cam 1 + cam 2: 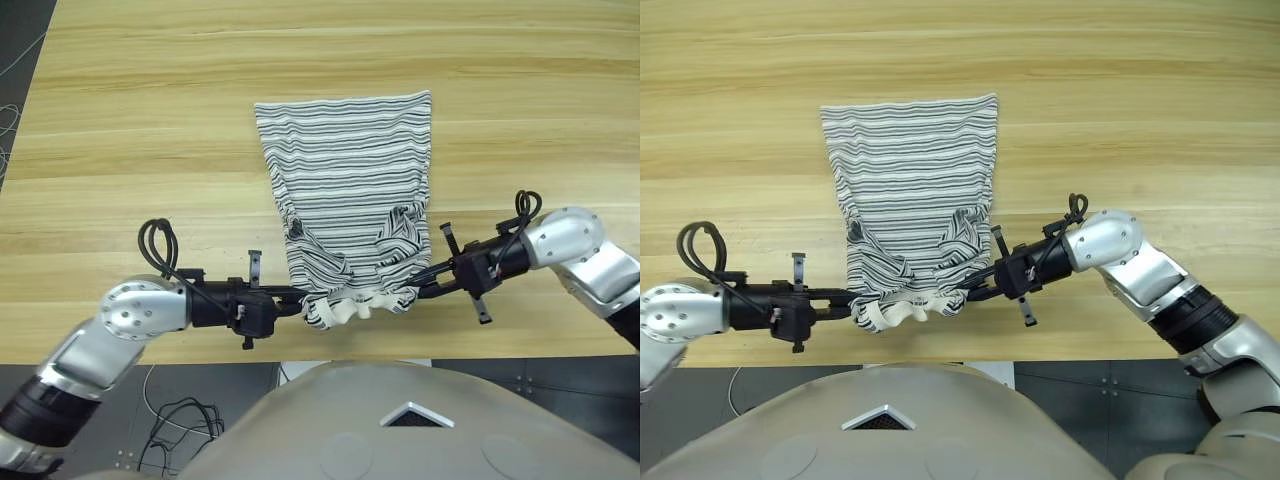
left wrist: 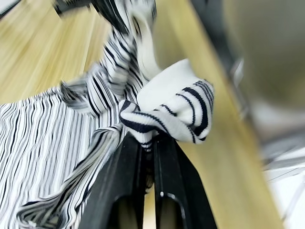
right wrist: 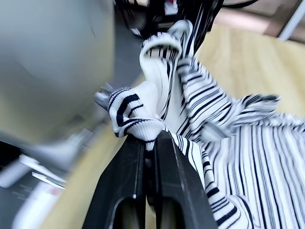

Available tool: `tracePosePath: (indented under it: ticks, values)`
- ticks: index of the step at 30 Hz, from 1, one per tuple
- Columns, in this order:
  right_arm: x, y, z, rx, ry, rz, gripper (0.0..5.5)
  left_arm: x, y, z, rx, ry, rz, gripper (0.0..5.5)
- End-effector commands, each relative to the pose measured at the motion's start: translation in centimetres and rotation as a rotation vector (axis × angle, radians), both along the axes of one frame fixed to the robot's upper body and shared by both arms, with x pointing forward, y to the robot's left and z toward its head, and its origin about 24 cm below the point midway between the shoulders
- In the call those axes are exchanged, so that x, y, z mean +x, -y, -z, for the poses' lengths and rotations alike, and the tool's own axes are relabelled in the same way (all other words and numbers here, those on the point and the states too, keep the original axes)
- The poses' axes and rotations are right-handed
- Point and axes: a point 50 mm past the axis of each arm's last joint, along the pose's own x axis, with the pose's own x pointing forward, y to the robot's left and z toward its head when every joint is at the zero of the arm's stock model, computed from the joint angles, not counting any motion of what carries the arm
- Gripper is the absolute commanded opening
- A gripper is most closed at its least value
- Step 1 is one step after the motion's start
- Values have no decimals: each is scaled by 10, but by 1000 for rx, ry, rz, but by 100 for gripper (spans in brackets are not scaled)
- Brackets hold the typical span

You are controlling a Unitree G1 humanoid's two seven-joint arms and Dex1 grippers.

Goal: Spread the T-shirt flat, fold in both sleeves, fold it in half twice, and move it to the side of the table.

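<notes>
1. Closest thing is the left gripper (image 2: 147, 139). Its jaws are squeezed tight together, with a wad of striped cloth and a bit of white ribbed trim pinched right at the tips.
2. Same deal with the right gripper (image 3: 150, 138): clamped down hard on its own bunch of the same cloth, with no gap between the jaws.
3. The T-shirt (image 1: 345, 180) is black-and-white striped and sits on the light wooden table (image 1: 140, 120), roughly mid-width. The far part lies flat with a pretty straight far edge. The near end is all scrunched up right at the table's near edge.
4. From the head camera, the grippers come in from opposite sides and point at each other. The left one has the shirt's near-left corner and the right one has the near-right corner. The white ribbed trim (image 1: 350, 308) sags between them.
5. There's a rumpled fold (image 1: 400, 232) on the shirt's right side, just past the right gripper. Honestly can't tell if that's a tucked-in sleeve or just a wrinkle.
6. Some loose cables (image 1: 170, 412) lie on the dark floor below the table's near edge, over on the left.
</notes>
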Motion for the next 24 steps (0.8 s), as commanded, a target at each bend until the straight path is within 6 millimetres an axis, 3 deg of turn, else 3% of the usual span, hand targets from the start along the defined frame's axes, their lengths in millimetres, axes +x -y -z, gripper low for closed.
tracePosePath:
  ticks: [1, 6, 11, 17, 21, 24]
  values:
    - [4, 8, -21, -25, -134, -32, 10, -5, 0, -21, 37, -59, 103, 13]
    - [-1, 16, -38, -19, -286, -62, 10, -12, 0, -36, 34, -84, 194, 13]
    - [9, 16, -48, 30, -287, -14, 10, -7, -5, -40, 34, -62, 179, 13]
    - [61, 9, -44, 95, -161, 211, 10, 58, -18, -37, -22, 14, -50, 13]
    - [93, 7, -28, 79, -128, 319, 10, 105, -30, -22, -49, -15, -203, 13]
    - [110, 7, -14, 62, -104, 391, 10, 129, -36, -4, -20, -16, -279, 13]
